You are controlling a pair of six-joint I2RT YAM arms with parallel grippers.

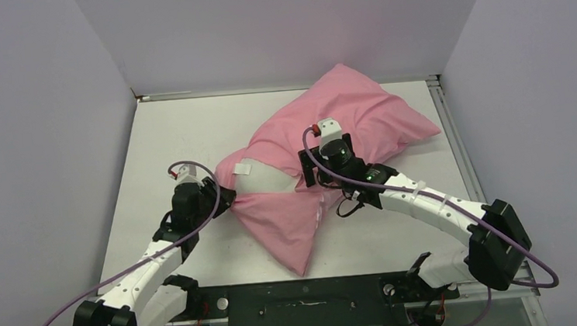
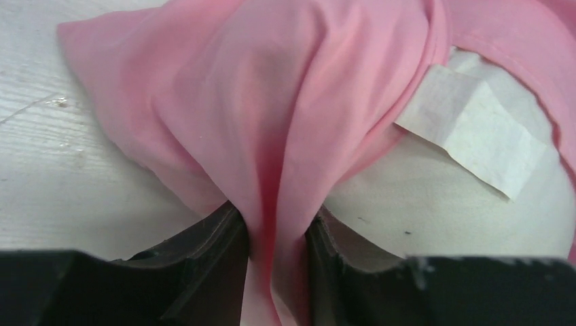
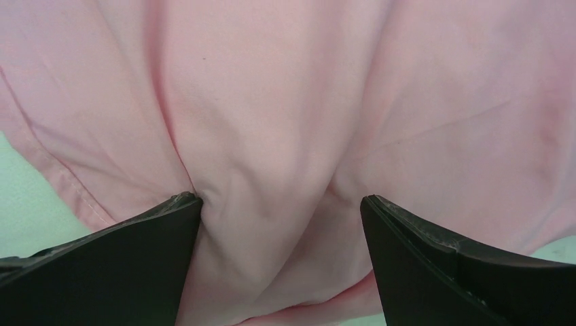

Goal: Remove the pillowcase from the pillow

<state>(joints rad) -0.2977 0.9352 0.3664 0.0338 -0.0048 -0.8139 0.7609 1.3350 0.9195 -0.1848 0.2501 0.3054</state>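
Left gripper (image 2: 275,238) pinches a fold of the pillowcase (image 2: 272,102), with the bare pillow (image 2: 441,204) just beside it, ready to peel. Right gripper (image 3: 280,204), jaws wide, presses the covered bulk, probably anchoring it.

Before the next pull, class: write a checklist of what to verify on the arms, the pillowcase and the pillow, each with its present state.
1. Grip of left pincer on pillowcase: ok, shut on it.
2. Grip of right pincer: not ok; jaws apart, pillowcase bulging between.
3. Opening shows pillow: ok.
4. Most of pillow out: not ok, mostly covered.
5. Closing the right pincer would catch only pillowcase: cannot tell.
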